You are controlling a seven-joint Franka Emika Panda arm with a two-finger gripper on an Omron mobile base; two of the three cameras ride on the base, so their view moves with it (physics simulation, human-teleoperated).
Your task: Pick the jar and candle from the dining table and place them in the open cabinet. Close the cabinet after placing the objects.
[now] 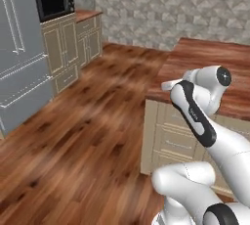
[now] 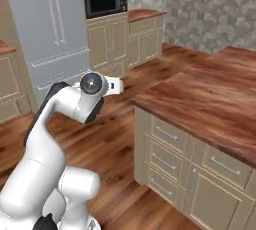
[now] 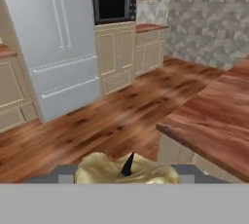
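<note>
Candle (image 3: 127, 170), pale yellow, sits clenched in our hand (image 3: 127, 174) beside the reddish-brown bench (image 3: 214, 121), facing the fridge (image 3: 53, 43).

Open floor (image 1: 93, 121) runs from lower left to upper centre of left base view, nothing on it, wide passage. Table (image 2: 210, 99) slab w/ drawers blocks right side of right base view; its near corner juts toward frame centre. Fridge (image 3: 53, 47) at upper left of hand view, microwave (image 3: 114, 4) + cabinets just right of it, stone wall (image 3: 209, 13) at upper right.
</note>
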